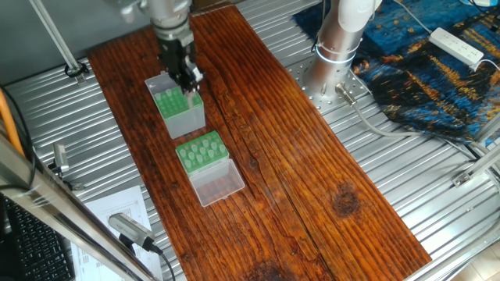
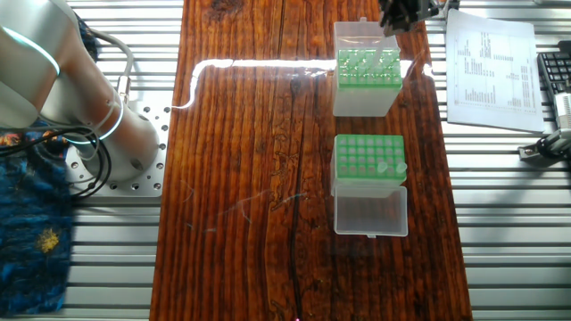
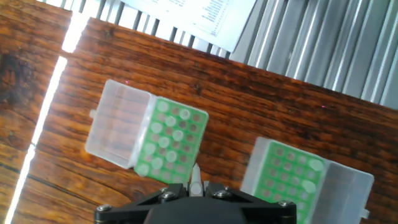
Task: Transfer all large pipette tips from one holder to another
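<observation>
My gripper (image 1: 189, 81) is shut on a large pipette tip (image 3: 196, 179), a pale cone that hangs point down high above the board, between the taller grey-sided holder (image 1: 181, 117) and the other box. In the hand view that holder (image 3: 198, 127) lies at right, and two whitish tips stand in its green plate. The low green rack (image 1: 201, 151) sits just in front of it with its clear lid (image 1: 218, 183) folded open. Several tips (image 2: 391, 167) stand spread over the rack (image 2: 357, 160). The other fixed view shows only the gripper (image 2: 403, 12) at the top edge of the frame, beyond the holder (image 2: 364, 100).
The boxes stand on a dark wooden board (image 1: 297, 172) laid over a ribbed metal table. The arm's base (image 1: 340, 39) is bolted at the back, beside a blue patterned cloth (image 1: 437, 70). Printed sheets (image 2: 491, 67) and a keyboard (image 2: 555, 80) lie off the board's edge.
</observation>
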You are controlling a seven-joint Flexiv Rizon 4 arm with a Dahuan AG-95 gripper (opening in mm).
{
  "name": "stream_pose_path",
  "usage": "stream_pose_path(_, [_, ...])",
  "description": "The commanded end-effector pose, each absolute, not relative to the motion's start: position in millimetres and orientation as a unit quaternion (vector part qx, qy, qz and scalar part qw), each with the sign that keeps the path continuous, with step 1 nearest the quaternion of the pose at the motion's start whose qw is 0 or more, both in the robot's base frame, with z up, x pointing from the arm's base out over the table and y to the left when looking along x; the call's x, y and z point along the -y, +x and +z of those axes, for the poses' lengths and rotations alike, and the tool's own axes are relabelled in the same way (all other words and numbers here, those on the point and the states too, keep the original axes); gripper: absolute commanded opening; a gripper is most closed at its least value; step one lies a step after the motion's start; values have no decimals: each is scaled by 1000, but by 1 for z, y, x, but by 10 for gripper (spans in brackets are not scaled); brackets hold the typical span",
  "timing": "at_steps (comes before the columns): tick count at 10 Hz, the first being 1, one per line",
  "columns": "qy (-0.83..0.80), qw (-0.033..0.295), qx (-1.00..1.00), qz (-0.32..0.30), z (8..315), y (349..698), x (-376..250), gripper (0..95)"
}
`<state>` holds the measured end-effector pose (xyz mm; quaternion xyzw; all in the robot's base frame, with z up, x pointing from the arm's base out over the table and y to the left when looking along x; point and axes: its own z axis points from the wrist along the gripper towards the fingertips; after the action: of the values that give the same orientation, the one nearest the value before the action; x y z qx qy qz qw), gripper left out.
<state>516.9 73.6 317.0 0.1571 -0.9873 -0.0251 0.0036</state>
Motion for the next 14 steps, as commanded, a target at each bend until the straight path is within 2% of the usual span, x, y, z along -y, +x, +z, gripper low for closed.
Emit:
stream_pose_path(1, [153, 1, 988, -28, 317, 513, -74, 0])
stream_pose_path(5, [146, 4, 989, -28, 312, 513, -75, 0])
stream_pose_path(6, [158, 3, 987, -11, 312, 513, -74, 0])
stream_pose_path(7, [197, -10, 980, 26, 312, 513, -74, 0])
stream_pose_path(9, [218, -6, 976, 23, 312, 513, -74, 0])
stream_pose_path(12, [208, -17, 978, -3, 310, 513, -71, 0])
stream_pose_path(14, [206, -16, 978, -15, 314, 501, -76, 0])
